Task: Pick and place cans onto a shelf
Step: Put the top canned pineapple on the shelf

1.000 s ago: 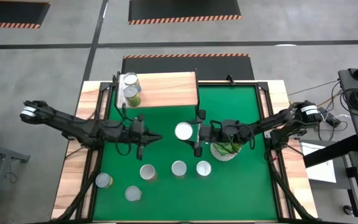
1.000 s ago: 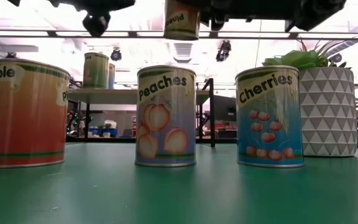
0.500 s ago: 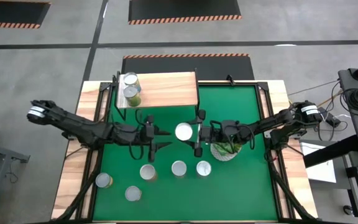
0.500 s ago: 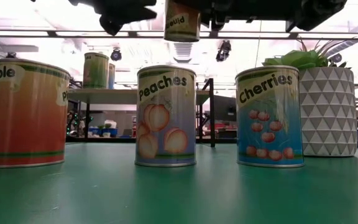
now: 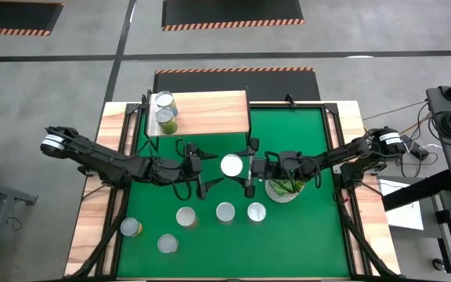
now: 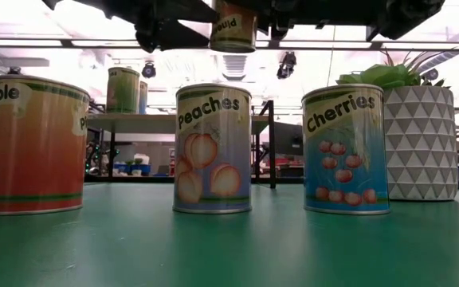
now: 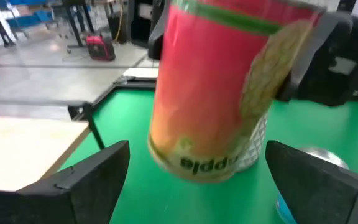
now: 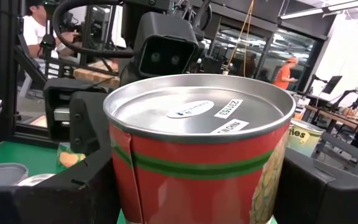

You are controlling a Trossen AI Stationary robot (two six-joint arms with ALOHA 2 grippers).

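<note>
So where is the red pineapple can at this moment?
In the high view, the red pineapple can is mid-table, held above the green mat by the right tool; the open left tool faces it.

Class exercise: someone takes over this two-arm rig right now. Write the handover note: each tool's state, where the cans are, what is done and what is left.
Right tool: shut on a red-labelled pineapple tin with a silvery top, held in the air over the green mat.
Left tool: open, empty, facing that tin from the other side, apparently set to take it.
Done: two tins stand on the light-wood shelf with black legs.
Left: the held tin, plus five tins standing on the mat.
The white pot with the green plant is no part of the job.
</note>
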